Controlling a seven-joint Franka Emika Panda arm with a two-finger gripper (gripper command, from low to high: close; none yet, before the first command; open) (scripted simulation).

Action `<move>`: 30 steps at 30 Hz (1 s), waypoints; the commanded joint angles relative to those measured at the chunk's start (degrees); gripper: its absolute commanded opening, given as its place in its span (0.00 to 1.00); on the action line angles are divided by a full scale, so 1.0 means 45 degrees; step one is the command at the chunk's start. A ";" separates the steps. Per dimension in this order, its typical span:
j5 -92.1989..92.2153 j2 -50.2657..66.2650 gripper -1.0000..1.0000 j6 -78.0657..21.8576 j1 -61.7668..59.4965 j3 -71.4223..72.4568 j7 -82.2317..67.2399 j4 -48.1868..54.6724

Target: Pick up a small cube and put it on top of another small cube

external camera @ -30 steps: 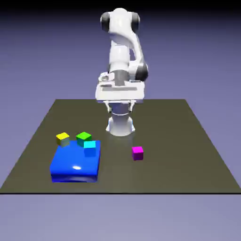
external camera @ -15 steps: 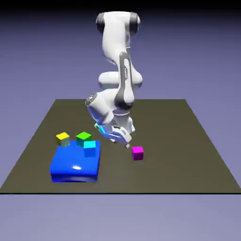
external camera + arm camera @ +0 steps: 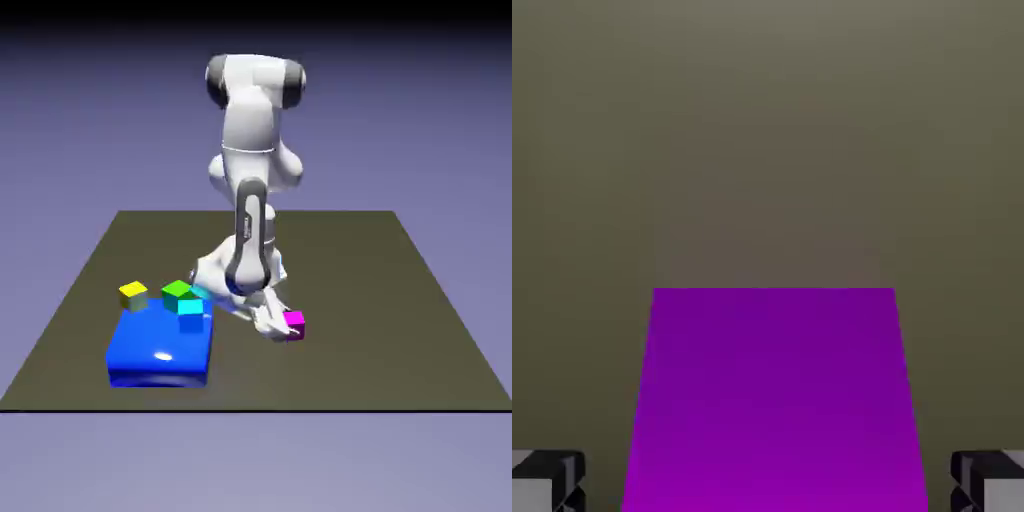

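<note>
The small magenta cube lies on the dark table, right of the middle in the exterior view. My gripper is down at the cube, on its exterior-view left side, with the arm bent low over it. In the hand view the cube fills the lower middle, large, between my gripper's two grey fingertips. A thin strip of table shows between each fingertip and the cube's sides, so the jaws straddle it without visible contact. The cube rests on the table.
A big glossy blue block lies at the exterior view's left front, with a small cyan cube on its far right corner. Behind it stand a yellow cube and a green cube. The dark table ends near the front.
The arm has swung down from high above the table's middle to the magenta cube. The gripper now stands around the cube. No cube has moved.
</note>
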 commanded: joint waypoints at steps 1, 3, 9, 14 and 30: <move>-0.0573 -0.0434 0.00 -0.0147 -0.0117 -0.0265 0.0338 -0.0094; -0.1679 -0.1303 0.00 -0.0441 -0.0351 -0.0795 0.0996 -0.0282; -0.2493 -0.3480 0.00 -0.1653 0.0284 -0.2843 0.0206 0.1393; -0.3550 -0.2822 0.00 -0.3866 -0.0870 -0.5086 0.0798 0.3531; -0.5740 0.0398 0.00 -0.7517 -0.4077 -0.9191 0.3122 0.6193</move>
